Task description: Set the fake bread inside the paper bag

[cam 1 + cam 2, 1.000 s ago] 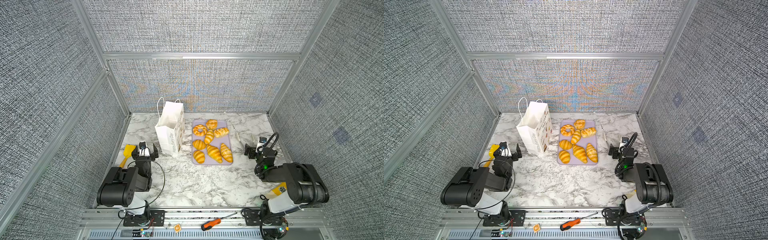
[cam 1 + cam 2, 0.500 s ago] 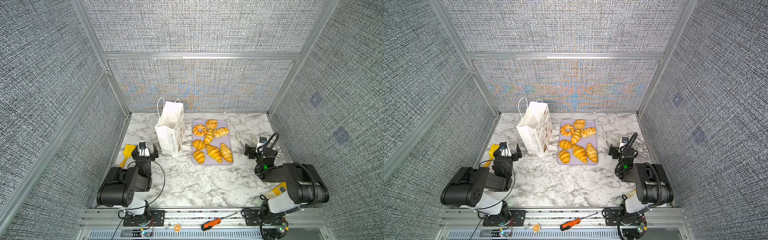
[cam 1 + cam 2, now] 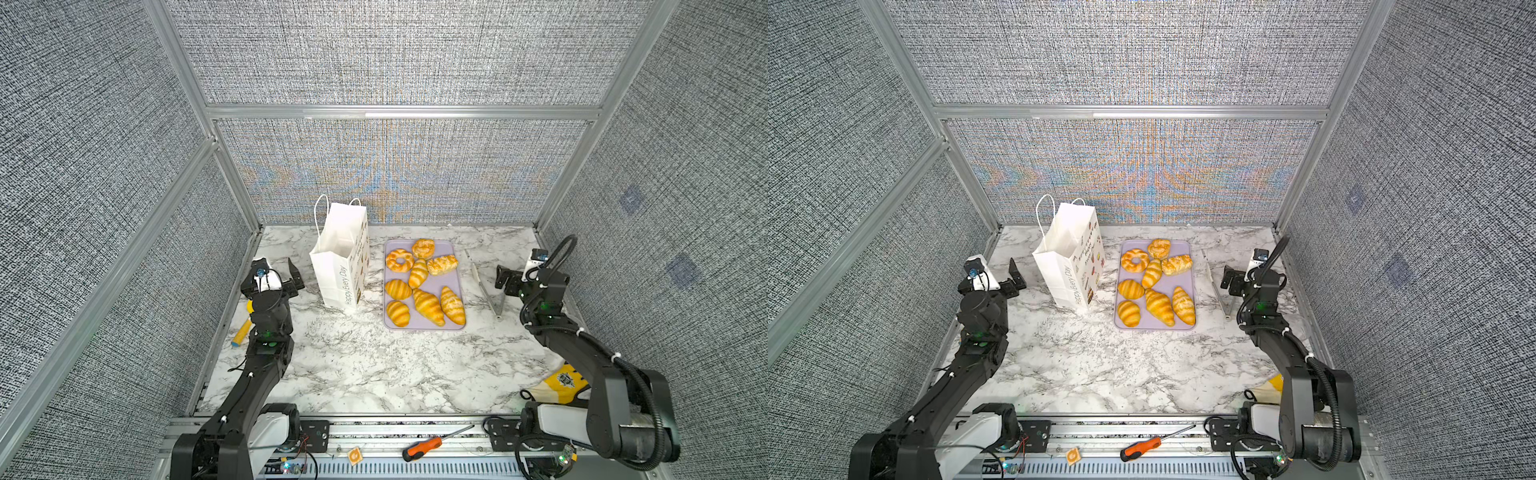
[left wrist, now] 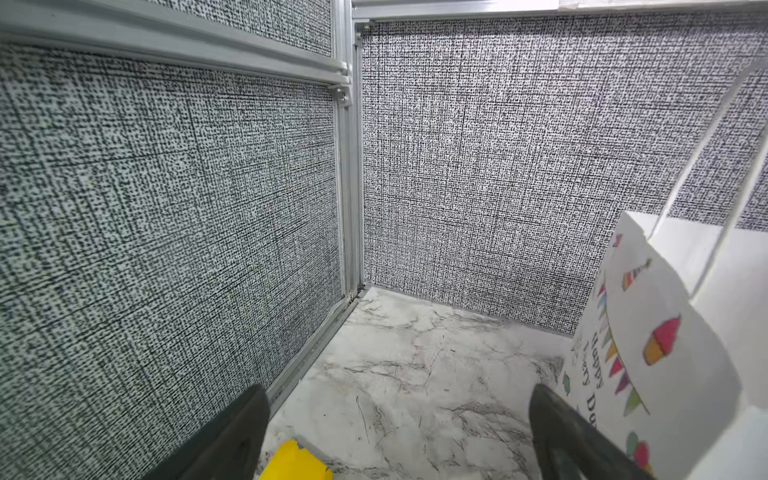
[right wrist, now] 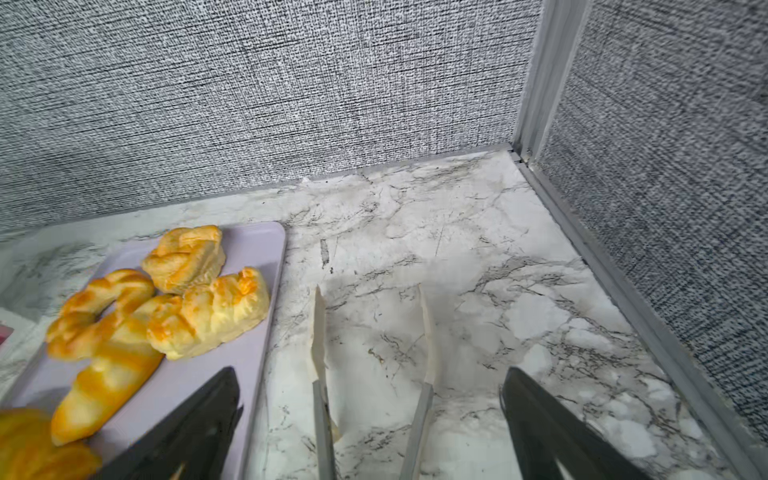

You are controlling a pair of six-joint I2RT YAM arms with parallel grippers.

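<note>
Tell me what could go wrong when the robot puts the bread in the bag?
1. The paper bag stands tall with nothing holding it. The open left gripper is close beside it and could bump it over.
2. The fake bread pieces lie touching on the tray, so grabbing one may shove others off.
3. The tongs lie on the table just ahead of the open right gripper, which might knock them.

Item: white paper bag (image 3: pixel 337 266). Grey lettering "Happy Every Day" runs vertically up its side in both top views, and is partly legible in the left wrist view. Work glove (image 3: pixel 562 380): emblem too small to read.
</note>
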